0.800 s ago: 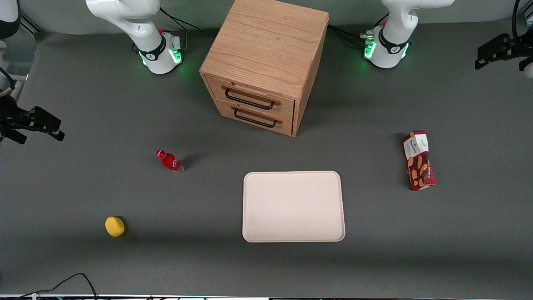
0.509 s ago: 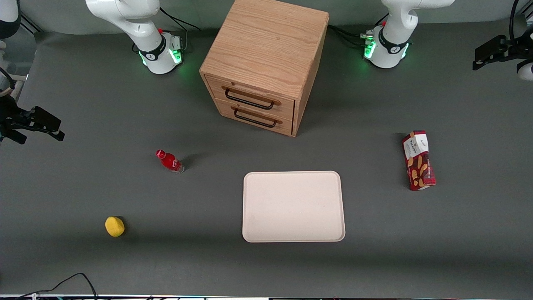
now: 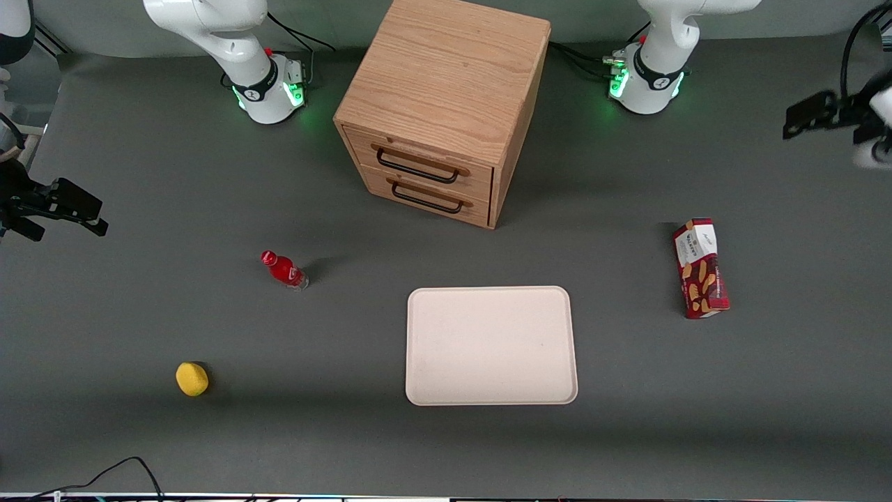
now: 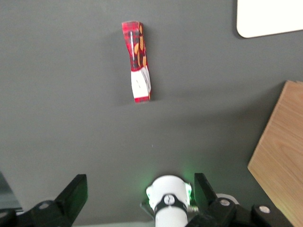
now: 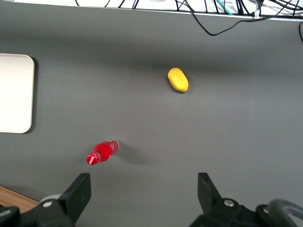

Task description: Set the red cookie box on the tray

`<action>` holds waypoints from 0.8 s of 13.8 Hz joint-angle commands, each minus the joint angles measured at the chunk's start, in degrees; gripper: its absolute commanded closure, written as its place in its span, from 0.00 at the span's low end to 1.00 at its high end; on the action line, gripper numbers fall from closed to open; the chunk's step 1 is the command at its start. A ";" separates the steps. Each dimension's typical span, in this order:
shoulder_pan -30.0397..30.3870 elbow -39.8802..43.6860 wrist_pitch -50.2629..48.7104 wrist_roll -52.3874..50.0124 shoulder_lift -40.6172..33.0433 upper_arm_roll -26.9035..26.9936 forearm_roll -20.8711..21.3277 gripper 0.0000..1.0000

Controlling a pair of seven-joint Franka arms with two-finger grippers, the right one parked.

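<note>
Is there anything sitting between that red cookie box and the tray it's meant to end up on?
Nothing visible. Only bare table lies between the red cookie box and the tray. The drawer cabinet stands farther from the camera, off that path. The gripper hangs open, above the table's working-arm end, well apart from the box.

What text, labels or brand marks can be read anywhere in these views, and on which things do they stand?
Red cookie box: print on its white end panel and a line above the biscuit pictures, too small to read.
Small red bottle: a white mark on its label, too small to read.
Tray, wooden drawer cabinet, yellow object: no text seen.
Gripper, open above the table well clear of the box: no markings seen.
</note>
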 commanded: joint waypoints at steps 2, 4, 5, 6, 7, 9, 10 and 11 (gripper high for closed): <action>0.11 -20.17 24.13 3.14 2.12 1.98 0.31 0.00; 0.19 -26.96 37.59 6.83 6.68 2.78 0.22 0.00; 0.19 -28.64 42.88 7.98 9.40 3.66 0.13 0.00; 0.19 -30.23 47.80 8.17 11.87 3.84 0.13 0.00; 0.19 -32.24 53.33 8.17 13.54 3.84 0.13 0.00; 0.19 -37.42 64.24 8.17 16.27 3.84 0.13 0.00; 0.19 -39.10 67.86 7.99 16.89 3.84 -0.56 0.33; 0.28 -39.64 68.50 7.56 17.07 3.84 -0.83 0.99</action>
